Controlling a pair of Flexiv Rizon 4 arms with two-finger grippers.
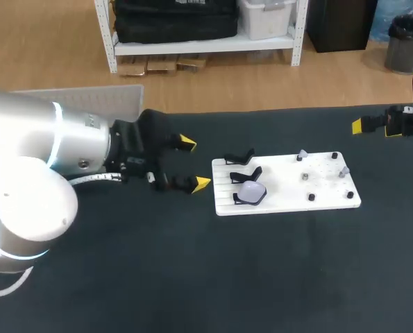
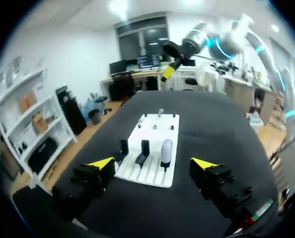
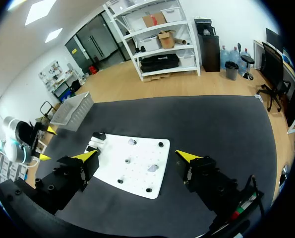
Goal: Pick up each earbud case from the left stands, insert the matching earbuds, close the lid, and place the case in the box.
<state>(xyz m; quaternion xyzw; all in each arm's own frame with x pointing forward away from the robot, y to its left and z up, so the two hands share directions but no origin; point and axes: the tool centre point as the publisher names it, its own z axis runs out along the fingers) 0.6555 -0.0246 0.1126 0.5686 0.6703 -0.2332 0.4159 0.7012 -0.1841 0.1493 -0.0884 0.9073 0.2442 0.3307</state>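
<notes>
the step in hand looks like the first pick: the left gripper [image 1: 192, 164] hangs just beside the near end of the white board [image 1: 289, 191], its yellow-tipped fingers spread wide with nothing between them. the one earbud case [image 1: 252, 191], pale and rounded, sits in the last of three black stands [image 1: 239, 158]; the other two stands look bare. in the left wrist view the case [image 2: 166, 150] stands ahead of the gripper [image 2: 153, 163] and a little off its centre line, toward one finger. to do this well, i would line the fingers up so the case comes between them, close on its broad sides and not on the stand's black arms, then lift straight off so the board does not shift

the right gripper [image 3: 137, 155] is also wide open and empty, well apart from the board's far end [image 3: 137, 173], where small pale pieces, probably the earbuds [image 1: 343, 171], sit among the pegs

containers: the case's lid looks down, though i cannot tell for sure, nor whether anything is inside. the clear box [image 3: 70, 111] stands at the table's far corner behind the left arm; in the head view it is mostly hidden, and from the right wrist view i cannot make out any case in it
</notes>
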